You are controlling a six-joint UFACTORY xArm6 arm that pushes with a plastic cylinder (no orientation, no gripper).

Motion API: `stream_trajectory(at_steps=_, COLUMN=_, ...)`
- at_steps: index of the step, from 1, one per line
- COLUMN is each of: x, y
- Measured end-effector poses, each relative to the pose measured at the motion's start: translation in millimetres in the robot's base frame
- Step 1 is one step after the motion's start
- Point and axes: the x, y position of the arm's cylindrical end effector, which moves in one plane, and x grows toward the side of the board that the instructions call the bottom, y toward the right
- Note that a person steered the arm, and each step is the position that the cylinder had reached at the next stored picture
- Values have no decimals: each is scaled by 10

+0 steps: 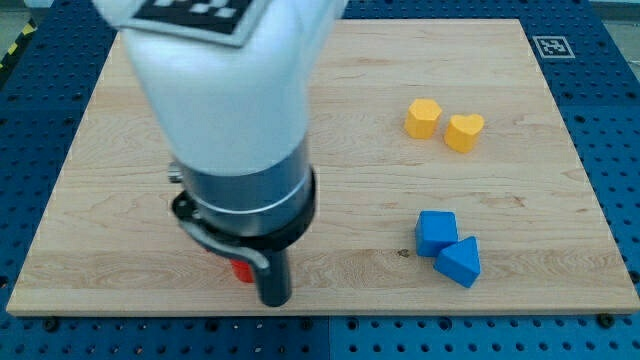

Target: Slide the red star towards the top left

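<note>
At view's bottom left, my tip (274,300) touching red block (241,269), mostly hidden; no jaws.

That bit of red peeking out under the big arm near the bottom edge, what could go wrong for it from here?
1. The red block lies close to the board's bottom edge, so a stray push could slide it off.
2. The arm hides most of it and my tip is right beside it, so contact is hard to judge; it may slip sideways rather than toward the top left.
3. The yellow blocks and blue blocks lie far right, so a collision is unlikely.
</note>
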Motion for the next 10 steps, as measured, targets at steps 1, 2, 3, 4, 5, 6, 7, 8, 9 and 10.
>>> stream_trajectory(at_steps=1, x=-1, y=5)
stream_trajectory(at_steps=2, x=-19, y=-105)
stream_trajectory(at_steps=3, x=-139, y=-243)
stream_trajectory(at_steps=4, x=-290, y=-289)
stream_trajectory(at_steps=5, x=-392, y=-335)
stream_trajectory(at_steps=6, x=-405, y=-508)
stream_trajectory(at_steps=7, x=-433, y=-689)
stream_trajectory(at_steps=8, x=-438, y=-725)
stream_trajectory(at_steps=9, x=-482, y=-766)
stream_trajectory(at_steps=10, x=-514, y=-904)
